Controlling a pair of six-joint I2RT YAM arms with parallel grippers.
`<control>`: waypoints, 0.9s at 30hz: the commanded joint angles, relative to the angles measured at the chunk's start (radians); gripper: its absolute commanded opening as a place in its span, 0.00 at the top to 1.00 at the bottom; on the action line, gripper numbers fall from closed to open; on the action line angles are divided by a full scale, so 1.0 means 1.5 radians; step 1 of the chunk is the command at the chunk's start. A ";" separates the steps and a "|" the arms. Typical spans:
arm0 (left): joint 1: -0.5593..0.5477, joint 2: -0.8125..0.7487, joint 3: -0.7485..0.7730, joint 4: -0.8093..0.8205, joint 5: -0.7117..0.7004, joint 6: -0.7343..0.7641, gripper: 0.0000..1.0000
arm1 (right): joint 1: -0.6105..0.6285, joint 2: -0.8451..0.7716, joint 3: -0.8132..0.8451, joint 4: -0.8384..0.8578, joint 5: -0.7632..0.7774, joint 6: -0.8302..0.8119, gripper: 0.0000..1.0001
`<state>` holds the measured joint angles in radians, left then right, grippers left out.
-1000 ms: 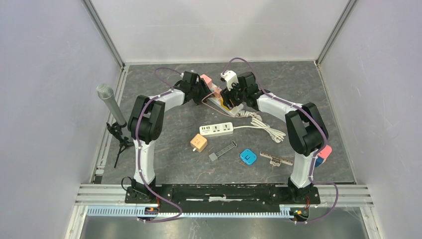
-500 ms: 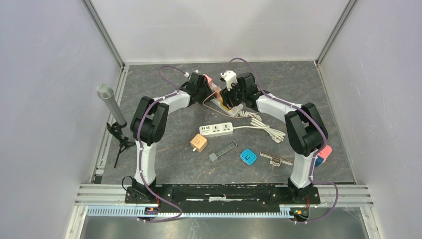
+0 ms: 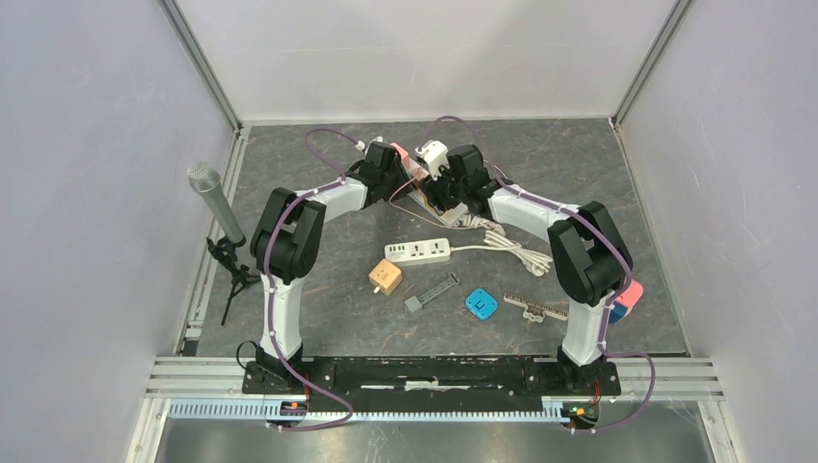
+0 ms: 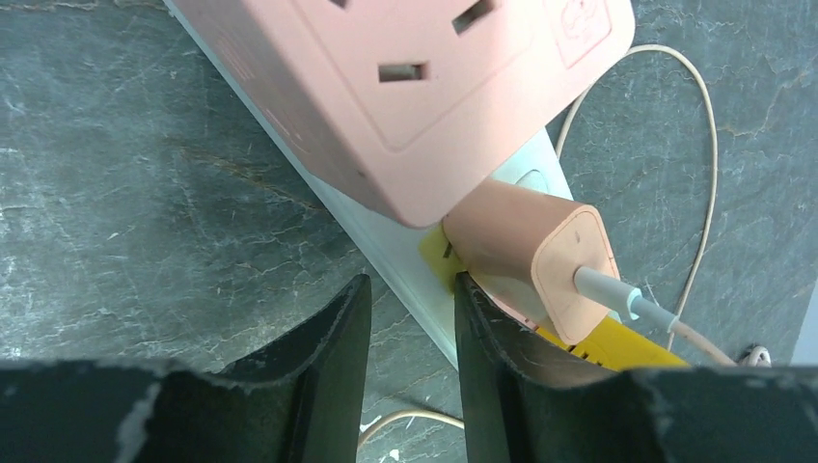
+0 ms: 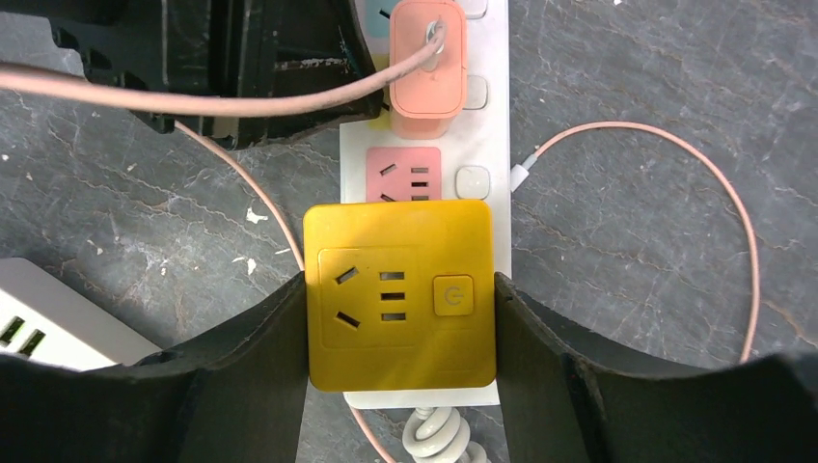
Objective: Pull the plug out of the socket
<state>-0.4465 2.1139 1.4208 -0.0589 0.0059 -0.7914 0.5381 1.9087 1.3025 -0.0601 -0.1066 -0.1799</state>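
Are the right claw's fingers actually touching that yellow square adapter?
Touching. The right wrist view shows both fingers flush against the opposite sides of the yellow adapter, with no gap.

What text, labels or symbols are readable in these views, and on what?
Power symbol, a circle with a stroke: on the square button of the yellow adapter.
Faint embossed mark on the corner button of the pink adapter: too faint to read.
Dark marks on the orange cube: too small to read.
No words, brands or numbers can be read anywhere else.
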 commanded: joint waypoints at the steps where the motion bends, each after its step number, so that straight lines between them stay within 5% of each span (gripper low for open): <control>1: -0.001 0.037 -0.032 -0.139 -0.020 0.032 0.56 | 0.030 -0.028 -0.010 0.035 0.031 -0.037 1.00; 9: -0.001 0.052 -0.017 -0.152 -0.007 0.037 0.56 | -0.014 -0.030 -0.028 0.098 -0.123 0.078 1.00; 16: -0.002 0.072 0.019 -0.186 0.036 0.024 0.57 | 0.044 -0.021 -0.009 0.042 0.011 -0.027 1.00; 22: -0.002 0.082 0.039 -0.218 0.044 0.007 0.60 | -0.020 -0.045 -0.035 0.095 -0.118 0.083 1.00; 27: -0.002 0.085 0.051 -0.234 0.043 0.000 0.63 | 0.014 -0.033 -0.013 0.049 -0.069 0.030 1.00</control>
<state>-0.4393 2.1555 1.5223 -0.1864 0.0891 -0.8001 0.5030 1.8935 1.2533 0.0090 -0.1806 -0.1162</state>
